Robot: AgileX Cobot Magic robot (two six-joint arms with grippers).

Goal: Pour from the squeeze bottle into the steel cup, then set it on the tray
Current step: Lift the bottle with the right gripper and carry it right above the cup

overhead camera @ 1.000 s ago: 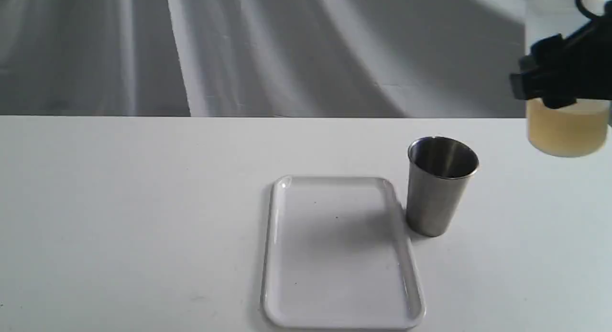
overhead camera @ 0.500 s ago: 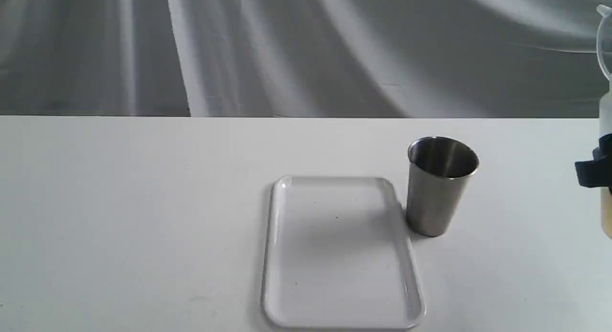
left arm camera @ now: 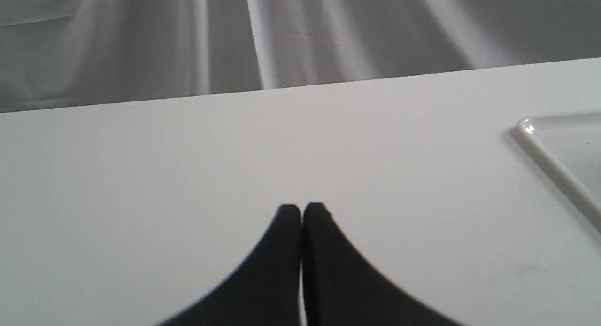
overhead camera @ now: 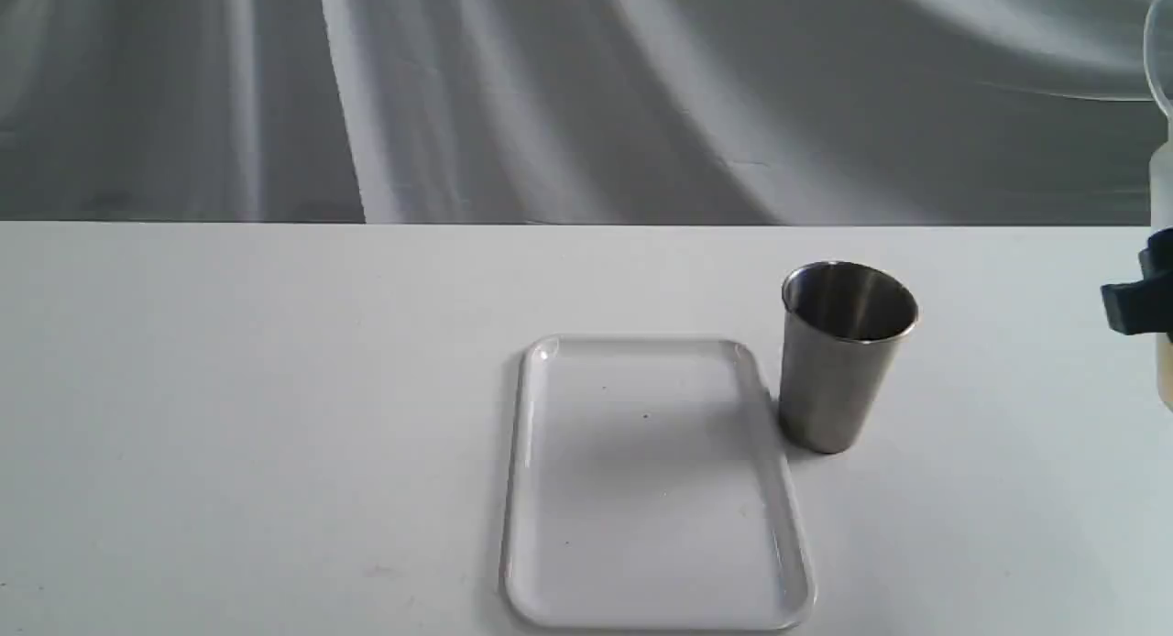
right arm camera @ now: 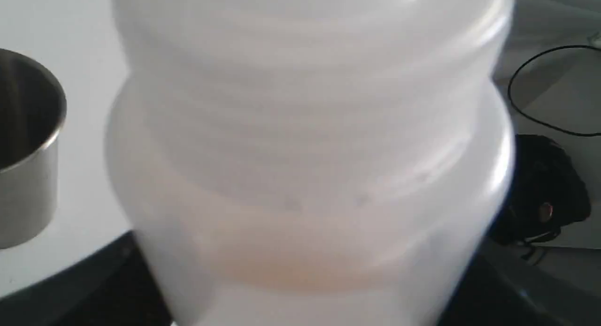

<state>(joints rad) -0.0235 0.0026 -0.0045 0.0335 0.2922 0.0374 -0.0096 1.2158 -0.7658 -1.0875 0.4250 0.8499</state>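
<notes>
The squeeze bottle (overhead camera: 1164,196) stands upright at the far right edge of the exterior view, cut off by the frame, with amber liquid low in it. My right gripper (overhead camera: 1144,302) is shut on its body, off the table. The right wrist view is filled by the bottle (right arm camera: 310,143), with a dark finger (right arm camera: 112,283) at its side. The steel cup (overhead camera: 848,356) stands upright left of the bottle, beside the far right corner of the white tray (overhead camera: 518,489). The cup (right arm camera: 23,152) also shows in the right wrist view. My left gripper (left arm camera: 302,209) is shut and holds nothing, above bare table left of the tray (left arm camera: 558,171).
A grey draped cloth (overhead camera: 550,95) hangs behind the white table's far edge (overhead camera: 367,224). Beyond the table's right side lie a black cable (right arm camera: 540,86) and a dark object (right arm camera: 540,208).
The bottle in my right gripper moved from high at the upper right down and rightward to the frame edge, then rose slightly. Cup, tray and left gripper stayed still.
</notes>
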